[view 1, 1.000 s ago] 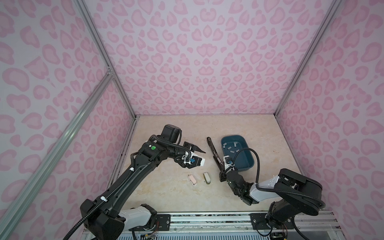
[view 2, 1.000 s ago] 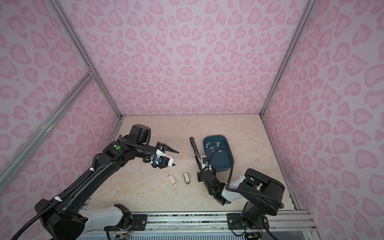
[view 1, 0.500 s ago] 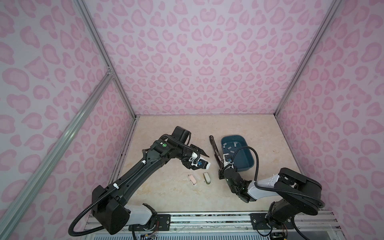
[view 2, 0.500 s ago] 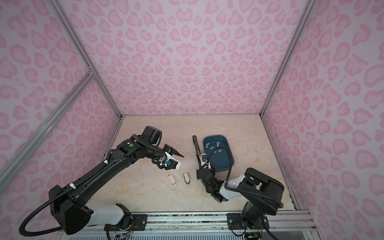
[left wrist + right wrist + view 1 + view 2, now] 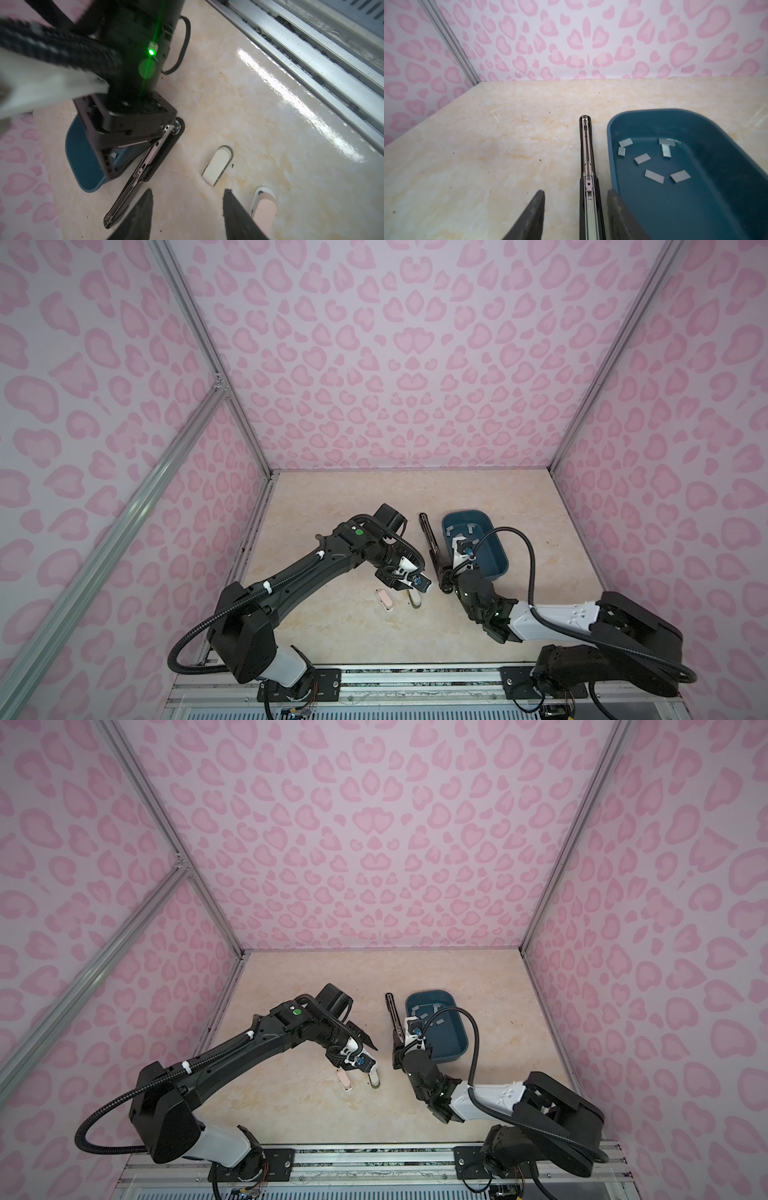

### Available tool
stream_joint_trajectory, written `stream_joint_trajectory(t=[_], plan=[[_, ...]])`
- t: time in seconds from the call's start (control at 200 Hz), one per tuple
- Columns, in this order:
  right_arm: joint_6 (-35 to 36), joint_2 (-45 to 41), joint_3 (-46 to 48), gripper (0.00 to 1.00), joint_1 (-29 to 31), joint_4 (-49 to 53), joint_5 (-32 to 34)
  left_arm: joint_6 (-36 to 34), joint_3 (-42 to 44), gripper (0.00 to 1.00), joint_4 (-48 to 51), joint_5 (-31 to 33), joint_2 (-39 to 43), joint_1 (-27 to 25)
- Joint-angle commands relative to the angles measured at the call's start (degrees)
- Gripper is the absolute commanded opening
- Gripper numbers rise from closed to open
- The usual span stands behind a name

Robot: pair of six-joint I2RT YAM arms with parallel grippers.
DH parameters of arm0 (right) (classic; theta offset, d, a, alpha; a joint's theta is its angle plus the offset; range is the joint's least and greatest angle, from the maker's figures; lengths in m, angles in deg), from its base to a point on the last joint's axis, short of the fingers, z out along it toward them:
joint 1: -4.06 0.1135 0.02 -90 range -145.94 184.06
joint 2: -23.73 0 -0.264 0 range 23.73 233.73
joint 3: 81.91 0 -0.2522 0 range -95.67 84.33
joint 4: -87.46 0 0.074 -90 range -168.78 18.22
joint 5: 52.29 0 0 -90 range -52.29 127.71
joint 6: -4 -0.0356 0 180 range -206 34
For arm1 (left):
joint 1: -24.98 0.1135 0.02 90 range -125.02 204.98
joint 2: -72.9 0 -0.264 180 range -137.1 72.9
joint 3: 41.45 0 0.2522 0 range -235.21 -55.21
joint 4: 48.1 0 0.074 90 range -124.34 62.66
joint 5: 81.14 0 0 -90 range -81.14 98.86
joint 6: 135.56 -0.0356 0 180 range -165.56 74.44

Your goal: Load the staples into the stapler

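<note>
The long black stapler (image 5: pixel 431 545) lies opened flat on the table, its metal channel (image 5: pixel 586 158) facing up, just left of the blue tray (image 5: pixel 465 513). Several grey staples (image 5: pixel 654 176) lie loose in that tray. My right gripper (image 5: pixel 576 191) is open at the stapler's near end. The stapler runs between its fingers, closer to the one beside the tray, and neither finger touches it. My left gripper (image 5: pixel 188 191) is open and empty, well above bare table between the stapler's far half (image 5: pixel 124 197) and the two small staplers.
A small pink stapler (image 5: pixel 384 599) and a small white one (image 5: pixel 414 598) lie on the table under the left wrist. The metal front rail (image 5: pixel 311 62) runs along the near table edge. Pink patterned walls enclose three sides.
My right gripper has opened and let go of the stapler's near end. The left arm has swung right and down toward the small staplers.
</note>
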Motion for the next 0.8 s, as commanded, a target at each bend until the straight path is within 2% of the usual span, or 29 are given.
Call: stream_joint_trajectory(t=[0.0, 0.07, 0.19, 0.26, 0.335, 0.41, 0.55, 0.795], plan=[[3.4, -7.3, 0.5, 0.56, -1.0, 5.3, -1.0, -2.0, 0.2, 0.57, 2.0, 2.2, -1.3, -1.2], [1.1, -13.1, 0.9, 0.61, -4.8, 10.8, -2.2, -3.0, 0.2, 0.57, 2.4, 5.1, -2.5, -3.0], [-6.0, -22.4, 3.6, 0.64, -17.3, 16.4, -10.1, -3.4, -0.4, 0.55, 3.1, 9.8, -5.5, -6.2], [-6.9, -27.6, 4.8, 0.66, -21.3, 18.4, -11.0, -3.2, -1.4, 0.55, 3.7, 11.6, -7.5, -7.7], [-4.6, -32.0, 5.0, 0.72, -21.9, 20.0, -9.7, -3.4, -2.5, 0.55, 4.0, 13.8, -9.4, -8.9], [-5.2, -33.5, 5.4, 0.75, -22.3, 20.4, -8.2, -4.1, -3.5, 0.55, 4.7, 16.0, -11.0, -9.7], [-5.4, -31.3, 4.4, 0.77, -23.1, 20.7, -9.8, -5.1, -3.7, 0.52, 5.8, 20.8, -13.7, -10.8], [-4.7, -29.2, 3.1, 0.8, -23.2, 21.5, -12.2, -5.2, -4.1, 0.51, 5.6, 22.2, -16.2, -11.4]])
